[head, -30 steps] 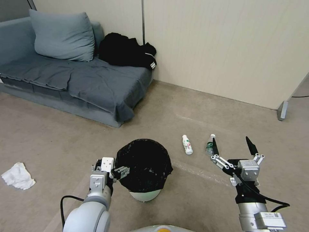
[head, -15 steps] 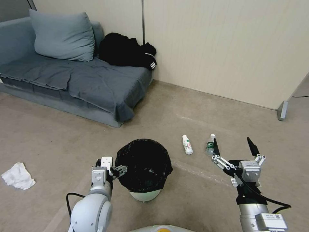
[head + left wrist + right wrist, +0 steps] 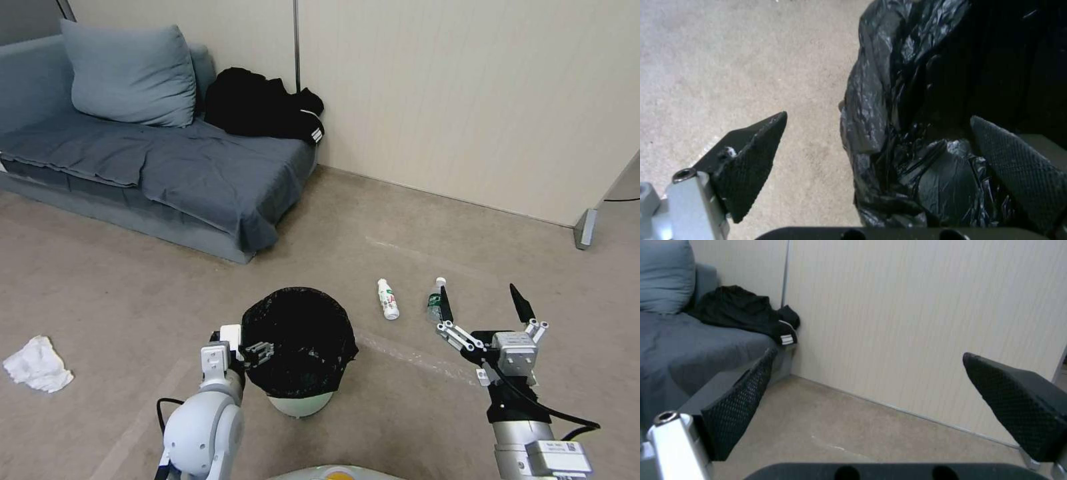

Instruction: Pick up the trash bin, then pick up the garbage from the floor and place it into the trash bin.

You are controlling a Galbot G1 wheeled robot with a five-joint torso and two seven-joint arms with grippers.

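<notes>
Straddling the rim of the trash bin (image 3: 299,347) at lower centre of the head view, the left hand (image 3: 257,352) is open, one finger inside the black liner, one outside. The right hand (image 3: 481,305), lower right, hangs wide open and empty, near two bottles (image 3: 388,299) on the floor; a crumpled tissue (image 3: 37,364) lies far left.

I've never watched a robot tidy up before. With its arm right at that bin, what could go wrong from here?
The left end effector is open astride the trash bin rim, one finger outside, one inside against the loose black liner. It might pinch only the bag, so the bin could slip or tip when lifted. The right end effector hangs open near two bottles; a swing could knock them away.
</notes>
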